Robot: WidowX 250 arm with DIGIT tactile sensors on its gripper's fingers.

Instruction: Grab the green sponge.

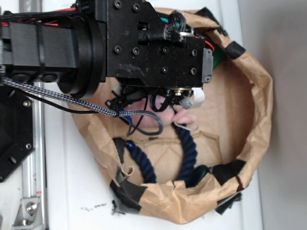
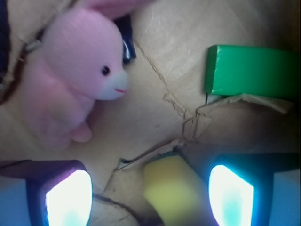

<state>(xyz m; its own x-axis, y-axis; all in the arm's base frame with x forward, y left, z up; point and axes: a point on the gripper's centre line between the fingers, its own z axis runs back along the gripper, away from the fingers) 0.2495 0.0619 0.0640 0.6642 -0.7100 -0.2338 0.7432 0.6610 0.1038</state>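
Two views: exterior from above and wrist, both taken over a brown paper bag (image 1: pixel 259 96) with taped, rolled-down walls.
Step in hand: the approach is judged to be under way; the green sponge (image 2: pixel 251 70) has not been reached.
Fingers: the fingers (image 2: pixel 68 197) are seen spread wide apart at the lower corners of the wrist view, and nothing is held between them.
Gripper: the gripper (image 2: pixel 150 195) is hung over the bag's floor, pointed down into it.
Task thing: the green sponge, its yellow side in view, is laid on the paper floor at the bottom centre of the wrist view, between the fingers; in the exterior view only a sliver of a green block is glimpsed beside the arm.
Between the fingers: the yellow sponge (image 2: pixel 171 188) is framed there, blurred, and is the one to be taken.
Other contents: a pink plush rabbit (image 2: pixel 75 80) at the left, and a dark blue rope (image 1: pixel 189 148) looped on the floor.
Next move: a shift toward the sponge between the fingers is called for, so that it is straddled before descent and closure.
Arm pose: the black wrist housing (image 1: pixel 153 43) is extended across the bag's upper half, hiding much of it.
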